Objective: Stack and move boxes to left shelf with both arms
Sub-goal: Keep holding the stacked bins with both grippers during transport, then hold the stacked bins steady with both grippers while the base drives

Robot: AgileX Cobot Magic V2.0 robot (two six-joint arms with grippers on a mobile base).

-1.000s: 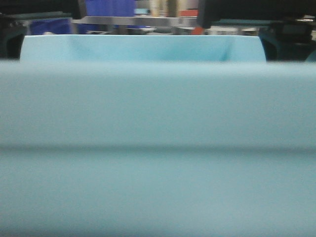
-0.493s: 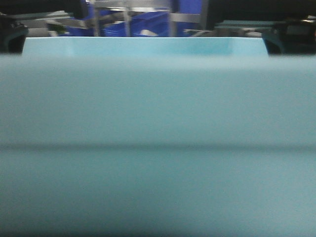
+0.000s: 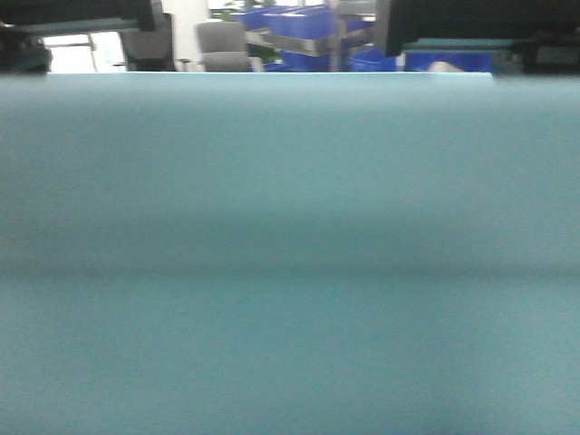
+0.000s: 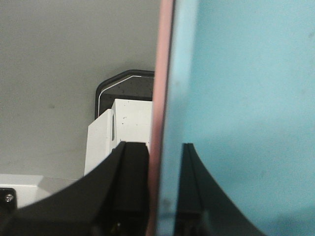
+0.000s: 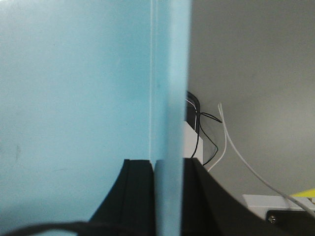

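The light blue box (image 3: 290,227) fills nearly the whole front view, its near wall close to the camera. In the left wrist view, the pink box's rim (image 4: 160,98) lies against the outside of the blue box (image 4: 246,98). My left gripper (image 4: 165,191) is shut on both walls together, one finger on each side. In the right wrist view, my right gripper (image 5: 170,196) is shut on the blue box's wall (image 5: 170,98); the box's pale blue inside (image 5: 74,98) lies to the left. The left shelf is out of view.
Above the box's rim I see dark blue crates (image 3: 299,20) on a steel rack, a grey chair (image 3: 222,45) and a bright window (image 3: 77,53). Below the left gripper is a white block (image 4: 123,128). Black and white cables (image 5: 204,132) hang over grey floor.
The background above the box has slid to the right, bringing the chair and window into sight. The box's near wall now hides its inside and far wall.
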